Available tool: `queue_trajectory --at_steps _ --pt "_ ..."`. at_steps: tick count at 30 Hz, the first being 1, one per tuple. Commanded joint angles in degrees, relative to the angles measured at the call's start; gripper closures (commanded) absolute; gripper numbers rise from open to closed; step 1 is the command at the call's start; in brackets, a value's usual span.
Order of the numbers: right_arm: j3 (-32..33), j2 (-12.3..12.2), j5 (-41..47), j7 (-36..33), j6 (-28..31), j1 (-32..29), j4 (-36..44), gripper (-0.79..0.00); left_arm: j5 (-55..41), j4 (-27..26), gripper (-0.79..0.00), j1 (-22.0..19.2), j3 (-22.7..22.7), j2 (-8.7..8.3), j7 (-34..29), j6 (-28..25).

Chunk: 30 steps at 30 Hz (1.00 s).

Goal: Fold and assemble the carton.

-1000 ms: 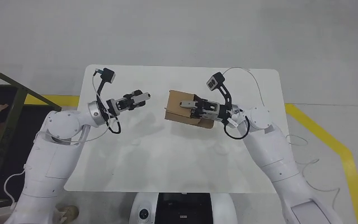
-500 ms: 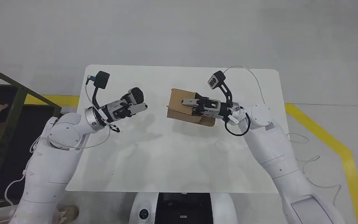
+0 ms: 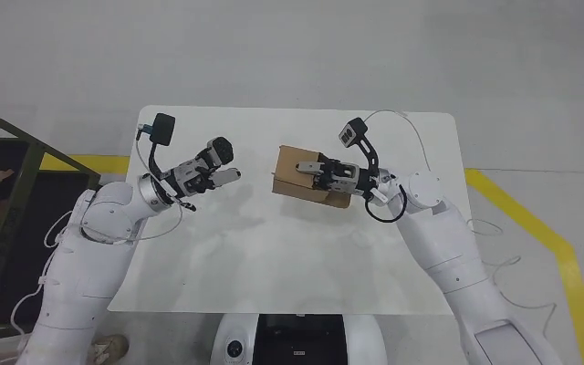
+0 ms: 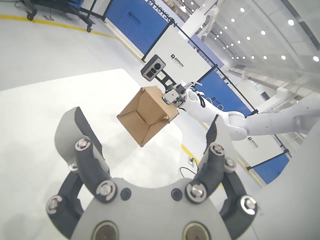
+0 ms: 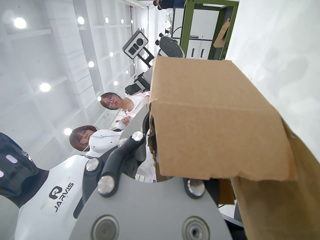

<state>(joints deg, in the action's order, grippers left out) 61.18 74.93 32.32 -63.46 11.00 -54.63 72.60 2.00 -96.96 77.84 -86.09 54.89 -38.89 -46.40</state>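
Gaping wide, the fingers [image 4: 80,131] of my left gripper [image 3: 228,161] have nothing between them. They hang over the left part of the white table [image 3: 274,265] and point across it toward the carton [image 3: 290,157], well apart from it.

Farther out, the brown carton sits over the middle of the table toward its far side, tilted with one corner lowest. It looks raised off the surface, with its shadow on the table below. The end turned toward my left gripper is closed, its flaps folded flat with slanting seams [image 4: 140,123].

My right gripper [image 3: 308,169] is clamped on the carton at the opposite end. One finger [image 5: 142,136] lies along the outside of a wall, and the other is hidden behind the cardboard. A loose flap [image 5: 275,201] hangs out at that end, close to my right wrist.

Beyond the table lies pale floor, with a yellow line [image 3: 520,214] on my right side and a green frame [image 3: 27,155] on my left. Blue panels [image 4: 130,23] stand far back in the hall.
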Motion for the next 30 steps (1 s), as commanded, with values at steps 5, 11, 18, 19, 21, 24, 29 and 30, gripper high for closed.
queue_trajectory --at_steps 5,11,18,19,21,24,29,30 --pt "0.3 -0.1 2.3 -5.3 -1.3 1.7 -3.5 0.000 9.4 4.3 -0.785 -2.8 2.0 0.49 5.0 -11.6" --pt "-0.7 0.1 3.4 -9.3 -1.1 3.9 -6.4 0.000 18.7 2.5 -0.785 -4.1 4.8 0.30 12.5 -11.6" --pt "-1.8 0.5 4.0 -9.2 0.5 5.1 -7.9 0.000 28.9 2.2 -0.785 -5.6 6.7 -0.29 20.1 -11.6" --pt "-1.8 0.5 4.0 -9.2 0.5 5.1 -7.9 0.000 28.9 2.2 -0.785 -5.6 6.7 -0.29 20.1 -11.6" --pt "-1.8 0.5 4.0 -9.2 0.5 5.1 -7.9 0.000 28.9 2.2 -0.785 -5.6 6.7 -0.29 20.1 -11.6" --pt "-1.8 0.5 4.0 -9.2 0.5 5.1 -7.9 0.000 28.9 2.2 -0.785 -5.6 6.7 -0.29 20.1 -11.6" --pt "-2.0 0.4 3.0 -7.2 -0.7 4.0 -6.2 0.000 33.7 0.8 -0.785 -5.4 5.8 -0.30 20.7 -10.1" --pt "-2.0 0.4 2.8 -7.2 -1.0 4.1 -6.3 0.000 35.8 0.9 -0.785 -5.2 5.6 -0.28 21.5 -10.8"
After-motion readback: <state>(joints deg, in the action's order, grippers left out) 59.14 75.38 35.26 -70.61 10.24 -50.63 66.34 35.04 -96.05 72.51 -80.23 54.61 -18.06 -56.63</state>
